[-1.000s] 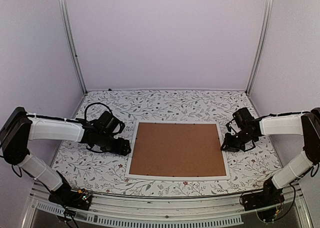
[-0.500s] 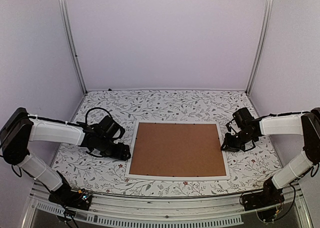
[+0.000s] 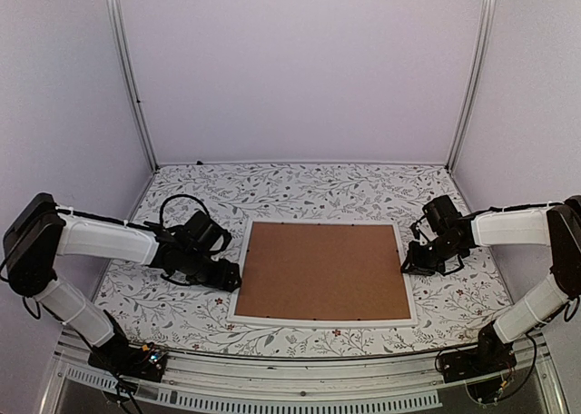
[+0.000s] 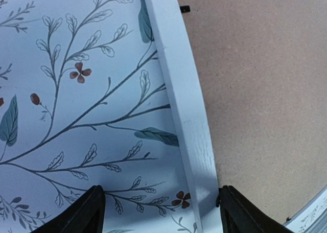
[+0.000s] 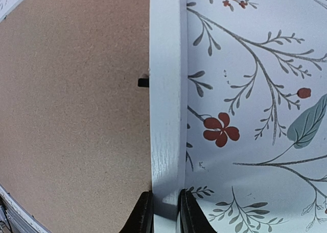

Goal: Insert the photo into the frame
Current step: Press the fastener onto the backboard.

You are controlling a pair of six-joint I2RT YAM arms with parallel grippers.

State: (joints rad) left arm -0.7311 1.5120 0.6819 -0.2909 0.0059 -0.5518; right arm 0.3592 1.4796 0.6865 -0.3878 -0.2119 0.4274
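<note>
The white frame (image 3: 322,320) lies flat at the middle of the floral worktop (image 3: 300,192), back side up, with its long axis running left to right. A brown backing board (image 3: 322,271) fills it. The right hand (image 3: 408,267) is clamped on the frame's right rail. The left hand (image 3: 227,276) has its fingers apart, straddling the left rail near the front corner.

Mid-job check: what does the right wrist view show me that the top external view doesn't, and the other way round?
Only the right wrist view: the right gripper shut on the white right rail of the frame, seen close, and a small black tab at the edge of the brown backing board. Only the top external view: the whole frame lying back-up, and the left gripper at its left rail, near the near corner. Both: the frame, the board and the floral table cover. Neither shows the photo.
</note>
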